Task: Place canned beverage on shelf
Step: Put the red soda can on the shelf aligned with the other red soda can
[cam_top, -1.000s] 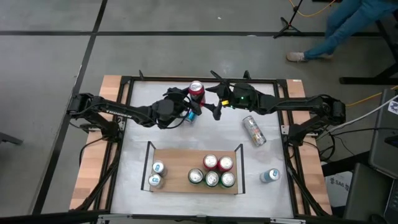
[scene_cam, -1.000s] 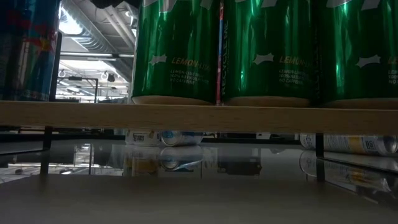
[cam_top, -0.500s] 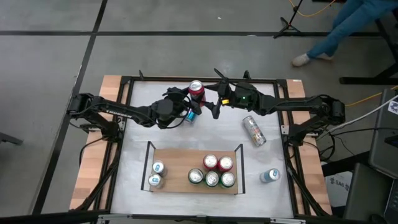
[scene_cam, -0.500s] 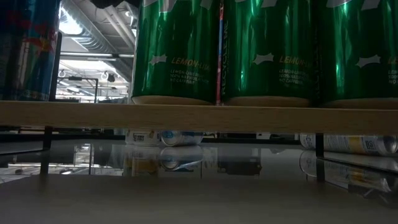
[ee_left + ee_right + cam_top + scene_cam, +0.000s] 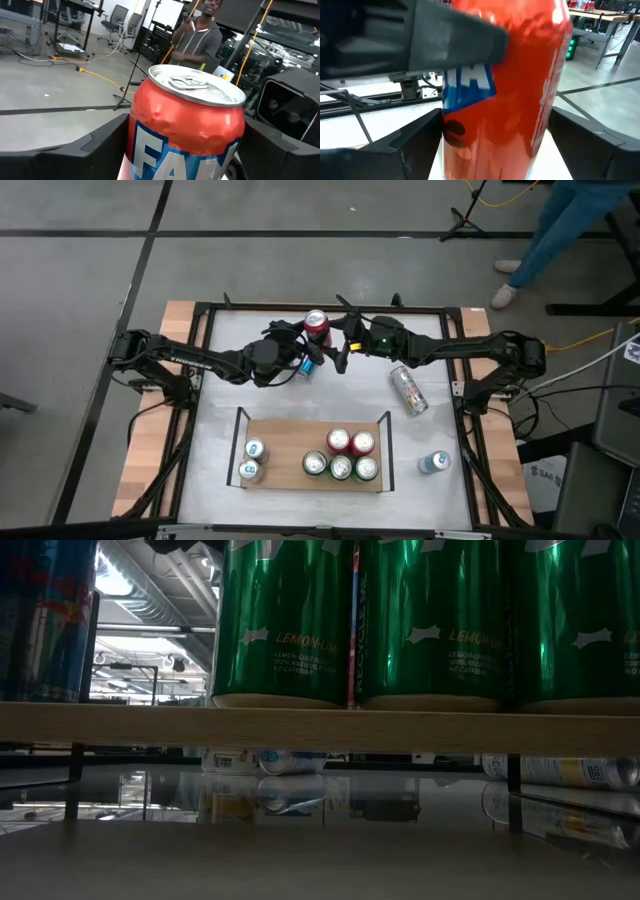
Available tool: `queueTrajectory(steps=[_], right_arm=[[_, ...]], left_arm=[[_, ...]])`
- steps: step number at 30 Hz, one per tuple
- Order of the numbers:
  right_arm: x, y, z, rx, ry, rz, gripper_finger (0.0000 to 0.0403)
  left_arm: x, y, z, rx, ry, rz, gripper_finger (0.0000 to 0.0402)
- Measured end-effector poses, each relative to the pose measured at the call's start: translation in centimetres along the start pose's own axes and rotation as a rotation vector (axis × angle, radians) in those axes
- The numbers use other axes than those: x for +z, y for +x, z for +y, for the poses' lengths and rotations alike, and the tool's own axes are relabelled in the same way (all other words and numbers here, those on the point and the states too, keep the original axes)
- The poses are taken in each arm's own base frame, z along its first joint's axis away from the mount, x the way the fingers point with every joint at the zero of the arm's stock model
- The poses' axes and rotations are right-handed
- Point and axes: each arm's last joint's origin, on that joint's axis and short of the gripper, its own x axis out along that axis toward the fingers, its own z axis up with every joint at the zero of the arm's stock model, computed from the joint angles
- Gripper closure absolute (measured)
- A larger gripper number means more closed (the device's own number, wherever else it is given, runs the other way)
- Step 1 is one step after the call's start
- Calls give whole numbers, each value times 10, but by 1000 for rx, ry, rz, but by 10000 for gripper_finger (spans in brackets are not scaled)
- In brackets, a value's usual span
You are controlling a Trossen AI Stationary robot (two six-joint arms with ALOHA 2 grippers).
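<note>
A red canned beverage with a blue and white label hangs above the table's far middle, and my left gripper is shut on it. It fills the left wrist view and the right wrist view. My right gripper is open, one finger on each side of this can. The shelf, a light wooden board with black end rails, lies near the front and carries several upright cans. In the low view, green cans stand on its board. My left gripper pinches the red can's side wall between its two fingers, which come level from the table's left. The can stands about upright, top up, lifted clear of the table. My right gripper's fingers stand close beside the can; I cannot tell whether they touch it.
A silver can lies on its side on the white tabletop to the right. A bluish can stands right of the shelf. A person stands beyond the table, and a person's legs show at the far right.
My right gripper has edged toward the table's left, closer around the red can. The can and my left gripper have stayed in place. The person at the far right has stepped along.
</note>
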Motion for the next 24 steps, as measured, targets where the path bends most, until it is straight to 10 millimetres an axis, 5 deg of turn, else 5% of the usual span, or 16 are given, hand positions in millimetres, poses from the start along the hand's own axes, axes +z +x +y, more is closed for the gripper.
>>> queueTrajectory(steps=[24], right_arm=[[-2,2,0,10,-6,3,56]], left_arm=[[-1,-1,-2,-25,-19,14,99]])
